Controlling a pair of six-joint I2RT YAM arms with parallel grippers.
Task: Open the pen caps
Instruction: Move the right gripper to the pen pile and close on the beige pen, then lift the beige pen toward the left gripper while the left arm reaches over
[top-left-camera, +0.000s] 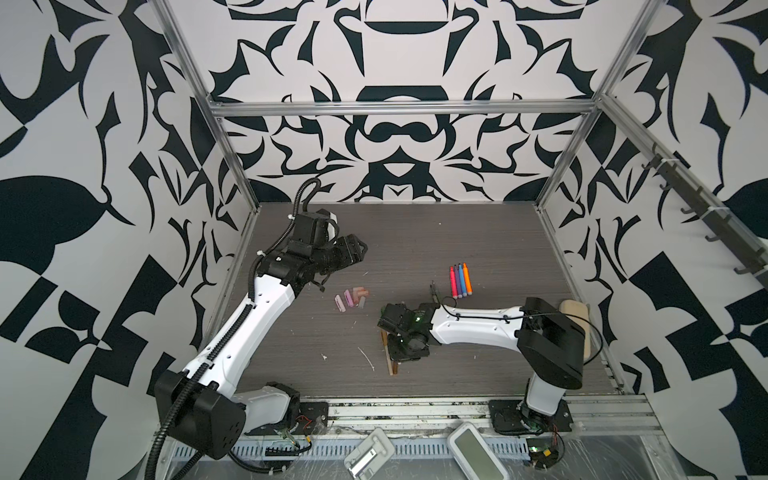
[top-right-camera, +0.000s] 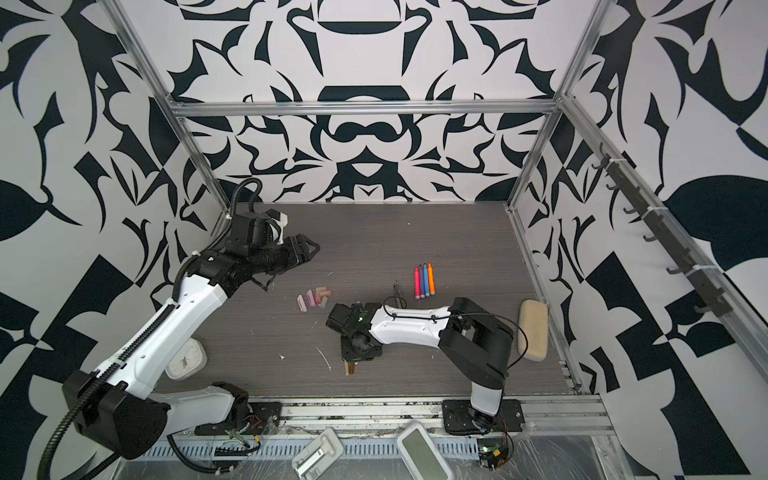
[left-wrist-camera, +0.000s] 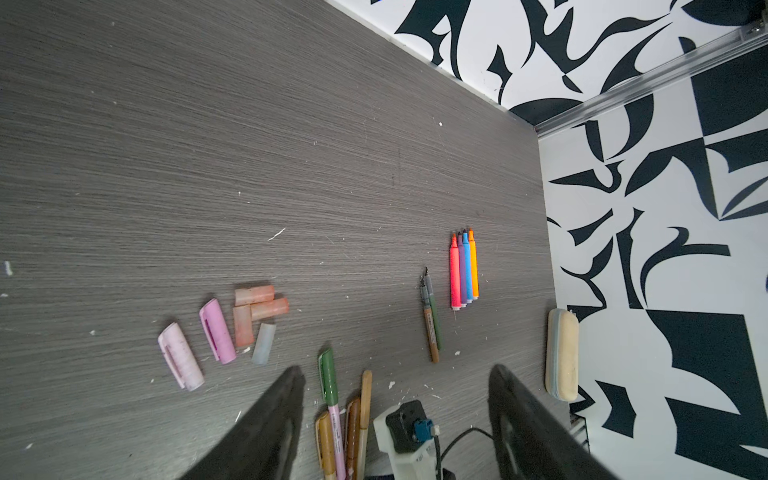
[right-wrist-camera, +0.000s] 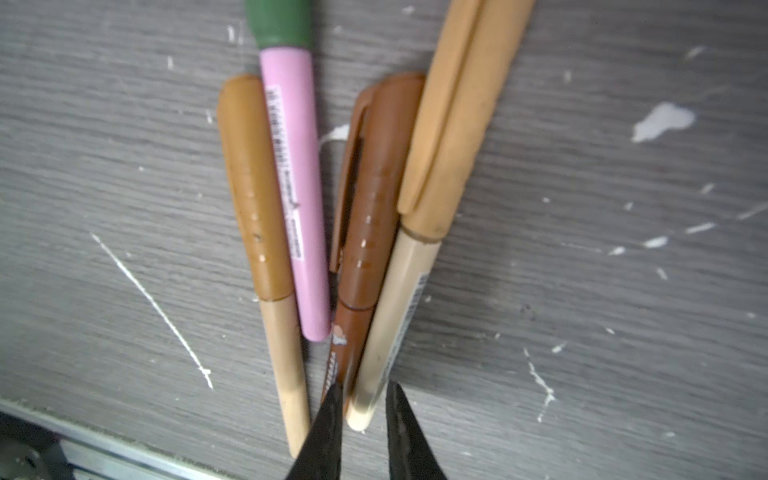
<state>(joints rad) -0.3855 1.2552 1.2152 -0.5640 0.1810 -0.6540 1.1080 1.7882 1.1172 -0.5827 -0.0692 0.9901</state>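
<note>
Several loose pen caps (top-left-camera: 352, 297), pink, peach and pale blue, lie in a cluster left of the table's middle. Above and behind them hangs my left gripper (top-left-camera: 357, 249), open and empty (left-wrist-camera: 397, 369). Four bright pens (top-left-camera: 460, 280) lie uncapped in a row at the right, with a green and a brown uncapped pen (left-wrist-camera: 432, 320) beside them. Near the front, a bundle of capped pens (right-wrist-camera: 291, 187) lies on the table with green, brown and tan caps on. My right gripper (right-wrist-camera: 361, 388) is down at their tails, part open at the pale tan pen (right-wrist-camera: 399, 299).
A beige eraser block (top-left-camera: 575, 320) rests against the right wall. A white clock (top-right-camera: 187, 359) sits by the left arm. Two white devices (top-left-camera: 478, 455) lie on the front rail. White flecks dot the grey table (top-left-camera: 415, 241).
</note>
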